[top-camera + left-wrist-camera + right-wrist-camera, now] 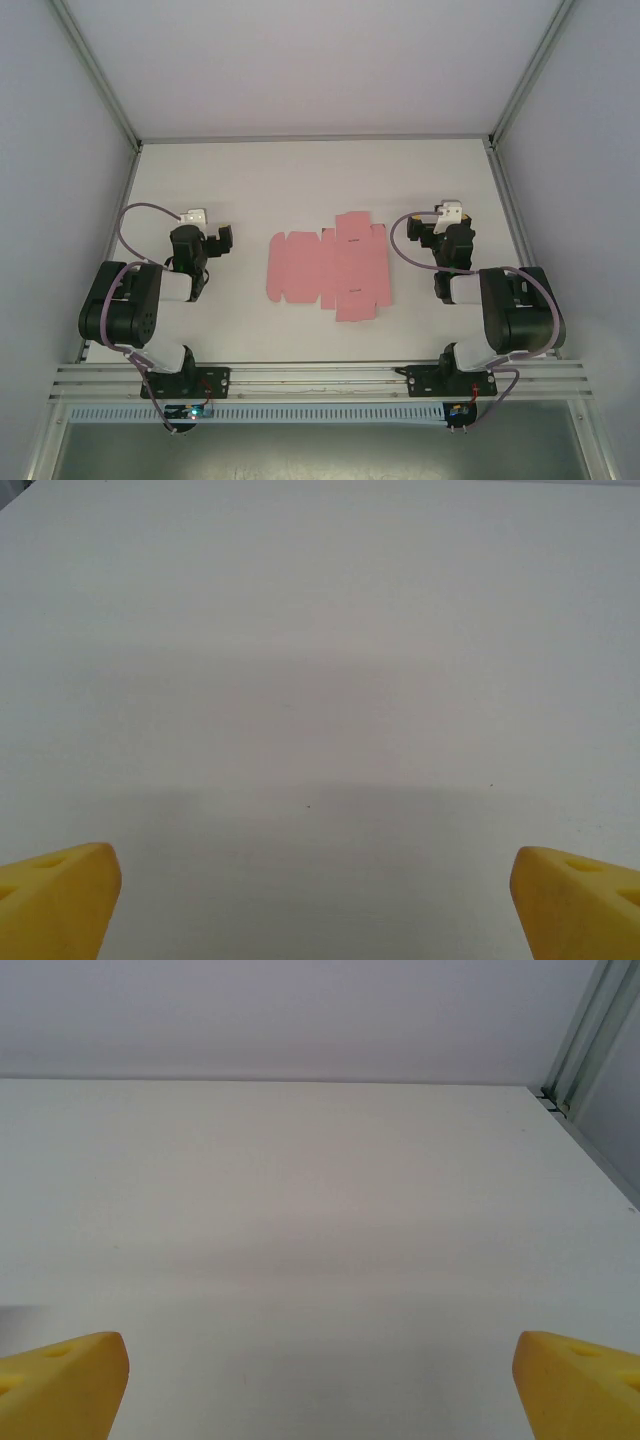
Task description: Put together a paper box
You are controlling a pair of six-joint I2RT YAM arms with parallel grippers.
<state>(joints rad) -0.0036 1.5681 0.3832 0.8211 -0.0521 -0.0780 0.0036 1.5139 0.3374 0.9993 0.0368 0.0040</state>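
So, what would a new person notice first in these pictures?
A flat pink card cut-out with flaps lies unfolded in the middle of the white table. The left gripper and the right gripper stand open on either side of it, touching nothing, their yellow fingertips wide apart.

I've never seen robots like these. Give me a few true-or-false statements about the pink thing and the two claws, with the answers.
1. The pink paper box lies flat and unfolded on the white table. True.
2. The left gripper holds the paper box. False: it is open and empty, over bare table.
3. The right gripper is shut. False: it is open, with nothing between its fingers.
4. The paper box lies between the two grippers. True.
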